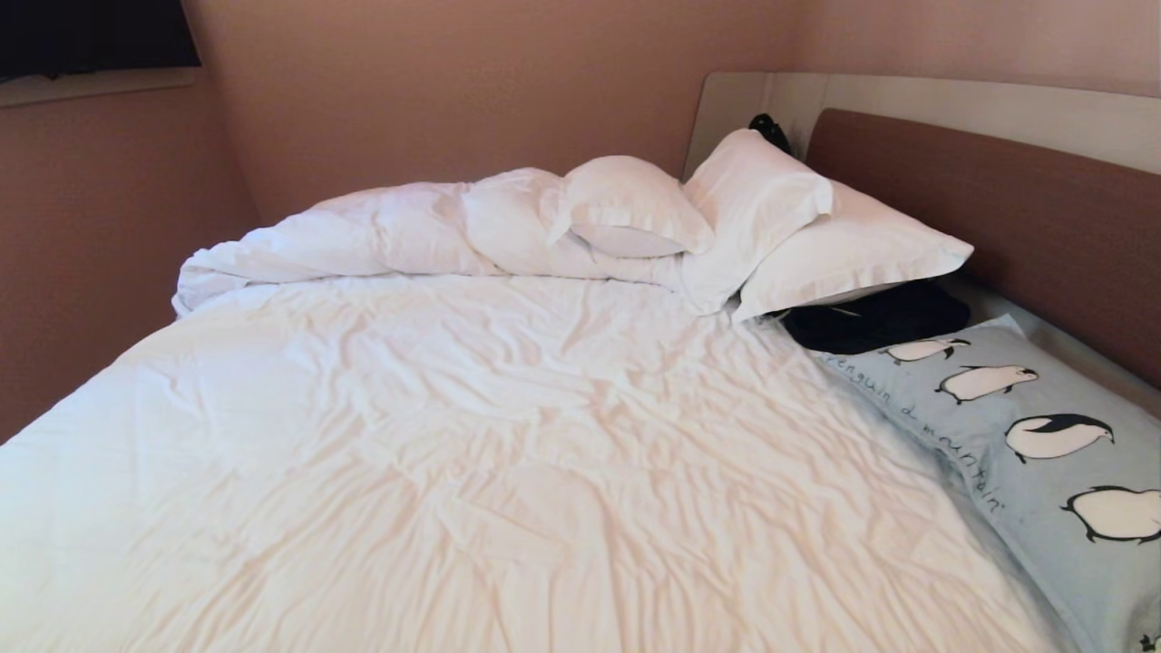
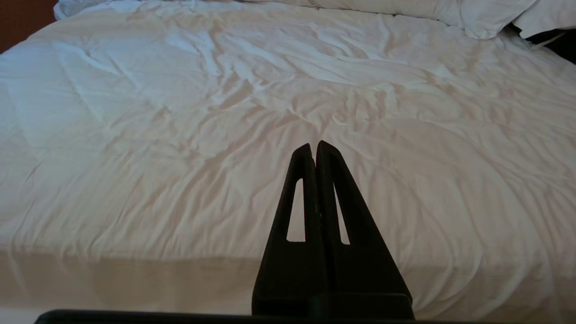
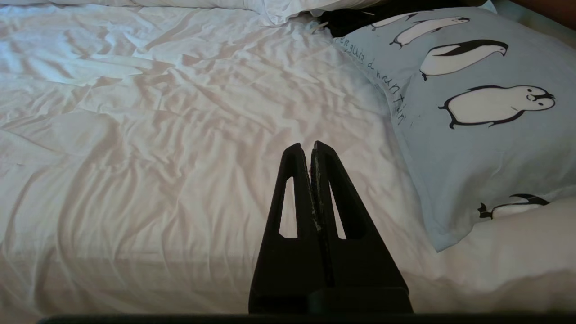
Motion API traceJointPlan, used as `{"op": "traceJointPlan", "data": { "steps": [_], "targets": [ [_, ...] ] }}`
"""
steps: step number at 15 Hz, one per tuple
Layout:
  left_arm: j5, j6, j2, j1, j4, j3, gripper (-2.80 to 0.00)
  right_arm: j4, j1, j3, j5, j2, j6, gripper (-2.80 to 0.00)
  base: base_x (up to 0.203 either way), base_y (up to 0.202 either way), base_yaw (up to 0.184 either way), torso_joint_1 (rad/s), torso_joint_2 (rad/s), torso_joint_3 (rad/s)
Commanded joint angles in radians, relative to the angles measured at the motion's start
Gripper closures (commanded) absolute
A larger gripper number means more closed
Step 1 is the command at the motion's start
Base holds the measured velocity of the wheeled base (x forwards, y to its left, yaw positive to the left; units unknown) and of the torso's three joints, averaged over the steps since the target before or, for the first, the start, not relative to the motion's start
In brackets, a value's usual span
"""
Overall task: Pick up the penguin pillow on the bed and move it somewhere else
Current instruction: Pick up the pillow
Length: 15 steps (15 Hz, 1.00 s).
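My right gripper [image 3: 311, 146] was closed and empty; the penguin pillow [image 3: 468, 135] lay on the bed [image 3: 180, 135] just beside it. Soft and light, I judged; I'd pinch its nearest corner.

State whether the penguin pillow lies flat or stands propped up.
Flat: the penguin pillow lies on the bed by the headboard, its printed face up.

The left tool [image 2: 315, 146] and the right tool [image 3: 306, 147] are both closed, holding nothing.
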Motion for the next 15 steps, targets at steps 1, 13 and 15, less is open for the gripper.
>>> {"op": "traceJointPlan", "data": {
  "steps": [1,13,15],
  "targets": [
    [0.000,0.000,0.000,0.000,0.000,0.003,0.00,0.001,0.000,0.000,0.000,0.001,0.000,0.00,0.000,0.000,0.000,0.000,0.00,0.000],
    [0.000,0.000,0.000,0.000,0.000,0.003,0.00,-0.001,0.000,0.000,0.000,0.001,0.000,0.00,0.000,0.000,0.000,0.000,0.00,0.000],
    [-0.001,0.000,0.000,0.000,0.000,0.003,0.00,-0.001,0.000,0.000,0.000,0.001,0.000,0.00,0.000,0.000,0.000,0.000,0.00,0.000]
  ]
}}
